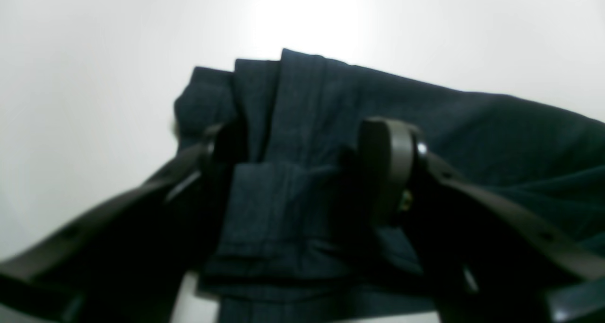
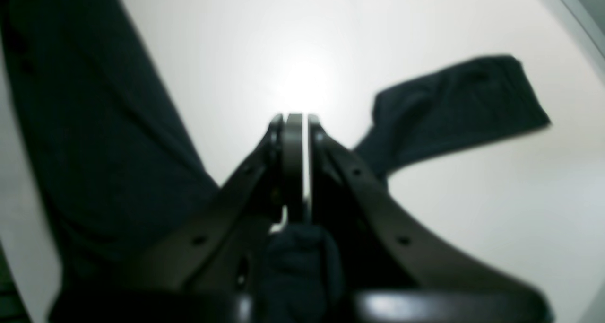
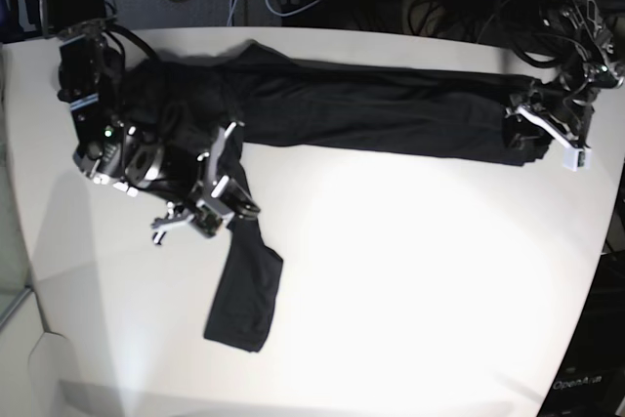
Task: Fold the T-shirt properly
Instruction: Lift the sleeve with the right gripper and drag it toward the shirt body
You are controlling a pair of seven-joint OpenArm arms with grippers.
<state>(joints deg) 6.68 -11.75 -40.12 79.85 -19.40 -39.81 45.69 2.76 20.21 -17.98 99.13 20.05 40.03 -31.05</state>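
Over the white table (image 3: 391,271), my left gripper (image 1: 302,171) straddles the T-shirt (image 3: 391,109), jaws apart; my right gripper (image 2: 297,167) pinches its fabric.

Left wrist view soft, out of focus; T-shirt (image 1: 307,124) cut off by right and bottom edges; left claw (image 1: 302,167) fingers run out of frame at lower corners; fabric under them lost in shadow; contact between fingers and cloth not discernible. Right wrist view blurred; right claw (image 2: 297,162) base cropped at bottom; dark bunch of cloth below its tips indistinct. Base view: arm hides T-shirt's upper left part; desk (image 3: 410,271) edges cropped left and right; cables behind too tangled to separate.
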